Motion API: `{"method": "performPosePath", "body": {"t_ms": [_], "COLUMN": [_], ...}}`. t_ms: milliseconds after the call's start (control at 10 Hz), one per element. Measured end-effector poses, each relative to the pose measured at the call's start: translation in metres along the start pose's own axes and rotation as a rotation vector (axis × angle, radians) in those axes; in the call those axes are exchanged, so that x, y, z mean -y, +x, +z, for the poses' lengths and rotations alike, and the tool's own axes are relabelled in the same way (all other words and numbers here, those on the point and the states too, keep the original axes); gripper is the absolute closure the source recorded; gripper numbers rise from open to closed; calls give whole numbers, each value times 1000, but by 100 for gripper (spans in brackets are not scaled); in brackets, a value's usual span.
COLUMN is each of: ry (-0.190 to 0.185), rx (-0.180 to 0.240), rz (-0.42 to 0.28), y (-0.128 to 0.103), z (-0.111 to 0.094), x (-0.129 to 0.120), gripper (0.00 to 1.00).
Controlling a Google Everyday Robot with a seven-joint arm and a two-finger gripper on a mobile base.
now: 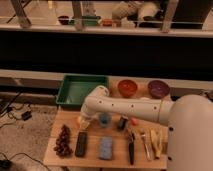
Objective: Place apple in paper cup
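On the tabletop's (118, 159) left end lies one dark grape bunch (63, 140), with one black block (81, 144) just to its right. Behind them, on the tabletop's back part, sits one green tray (82, 90), which shows only its own green floor. The claw (84, 123) hangs low over the tabletop's back left part, in front of the tray. Whether it is open or closed cannot be told. The apple (78, 120) shows as a small orange patch at the claw's left edge; held or merely touching, it cannot be told. The paper cup cannot be made out beneath the arm. One small blue cup (104, 119) stands just right of the claw, its inside unreadable, and one blue sponge (105, 148) lies in front of it. Further right, on the tabletop's back part, are two bowls, one orange (127, 88) and one purple (158, 89), their contents not discernible.
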State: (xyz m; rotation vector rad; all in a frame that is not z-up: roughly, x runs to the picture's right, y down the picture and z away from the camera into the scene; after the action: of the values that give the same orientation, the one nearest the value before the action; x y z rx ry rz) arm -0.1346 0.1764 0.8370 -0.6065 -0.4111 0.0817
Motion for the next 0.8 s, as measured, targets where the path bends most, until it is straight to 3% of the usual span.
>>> {"method": "performPosePath", "body": {"t_ms": [200,800], "ry": [-1,-1], "rx": [0,1], "rz": [1,2], "y": [0,0], "z": [0,0], "x": [0,0], "gripper": [96,96]}}
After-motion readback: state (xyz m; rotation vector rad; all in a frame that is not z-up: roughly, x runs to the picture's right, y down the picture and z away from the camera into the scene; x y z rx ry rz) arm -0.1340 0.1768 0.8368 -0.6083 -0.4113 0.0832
